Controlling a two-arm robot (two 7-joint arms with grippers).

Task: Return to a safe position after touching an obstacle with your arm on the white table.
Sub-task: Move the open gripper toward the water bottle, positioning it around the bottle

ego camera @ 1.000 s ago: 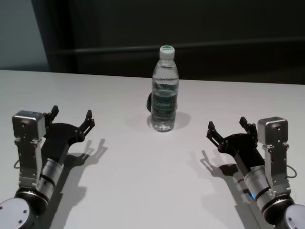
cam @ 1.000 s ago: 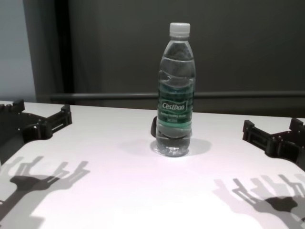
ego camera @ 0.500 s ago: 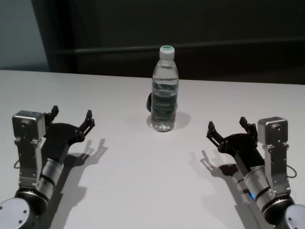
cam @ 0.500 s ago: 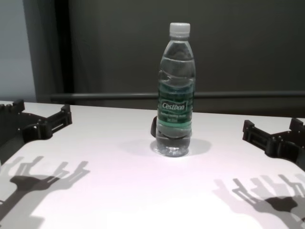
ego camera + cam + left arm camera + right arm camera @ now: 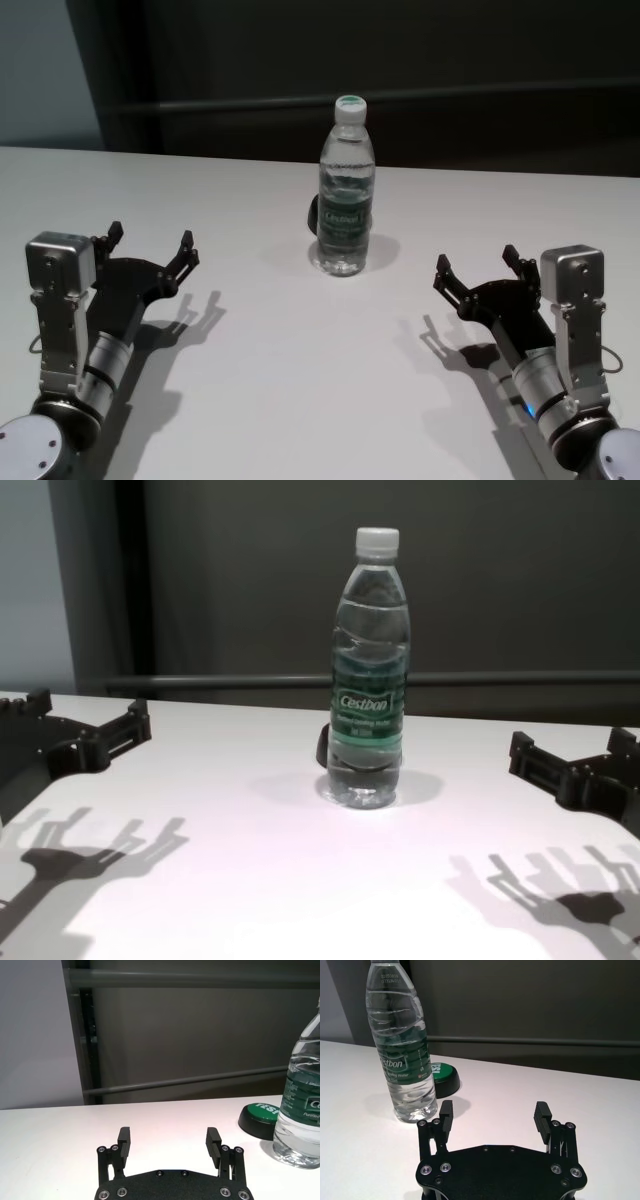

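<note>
A tall clear water bottle [image 5: 346, 190] with a white cap and green label stands upright at the middle back of the white table [image 5: 300, 380]. It also shows in the chest view [image 5: 369, 670], the left wrist view [image 5: 302, 1105] and the right wrist view [image 5: 402, 1055]. My left gripper [image 5: 150, 245] is open and empty, low at the near left, well apart from the bottle; it shows in the left wrist view [image 5: 170, 1142]. My right gripper [image 5: 478, 268] is open and empty at the near right, also apart from the bottle; it shows in the right wrist view [image 5: 494, 1116].
A low black puck with a green top [image 5: 444, 1077] lies on the table just behind the bottle; it also shows in the left wrist view [image 5: 259, 1119]. A dark wall with a horizontal rail [image 5: 500, 678] runs behind the table's far edge.
</note>
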